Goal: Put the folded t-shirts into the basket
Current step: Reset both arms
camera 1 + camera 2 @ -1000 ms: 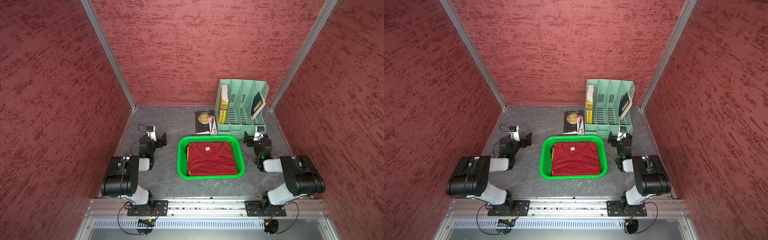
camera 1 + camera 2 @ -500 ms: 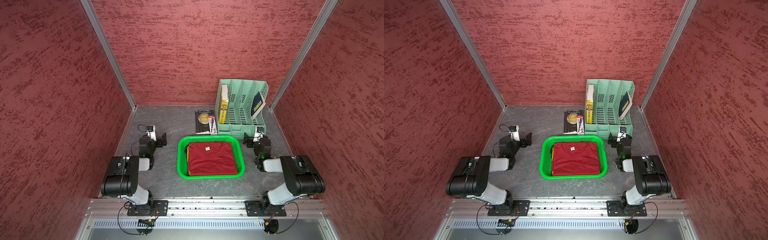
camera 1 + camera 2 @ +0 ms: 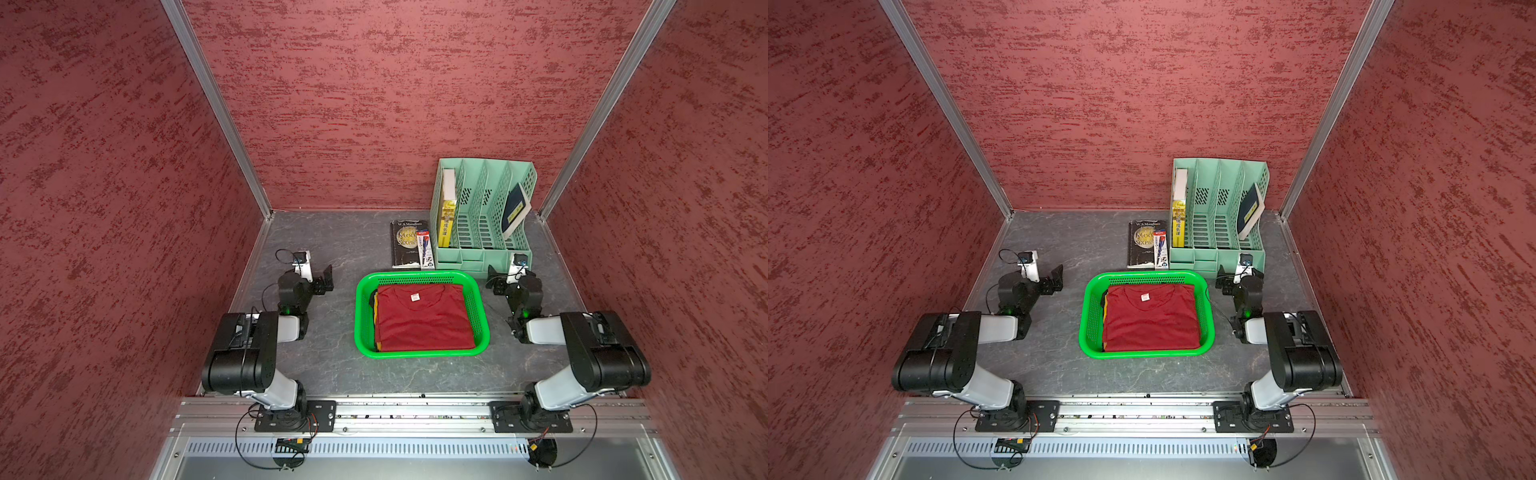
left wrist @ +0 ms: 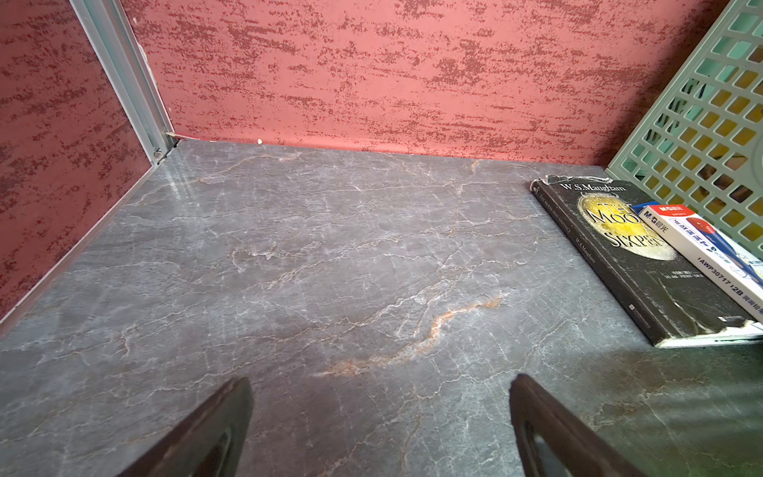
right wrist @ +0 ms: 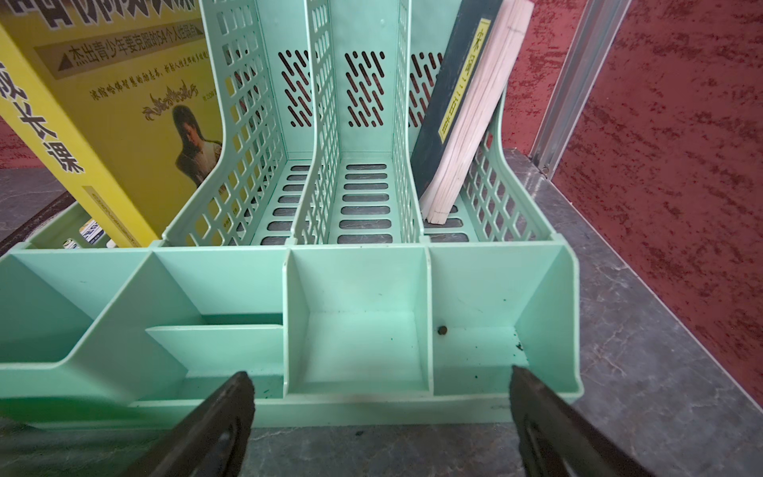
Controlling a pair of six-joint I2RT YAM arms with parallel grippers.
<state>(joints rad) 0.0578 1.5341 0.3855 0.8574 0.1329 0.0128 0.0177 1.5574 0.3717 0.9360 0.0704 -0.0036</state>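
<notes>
Dark red cloth tops the stack of folded t-shirts [image 3: 424,320] lying in the green basket [image 3: 419,353] in both top views, with mustard and black edges showing along one side. The left gripper [image 3: 327,279] and right gripper [image 3: 493,277] hover above the table on either side of the basket, apart from it and holding nothing. The left wrist view shows its jaws spread wide over bare grey table [image 4: 289,268], with a book [image 4: 644,264] lying nearby. In the right wrist view the jaws stand equally wide and empty, just before the mint file organiser [image 5: 359,330].
</notes>
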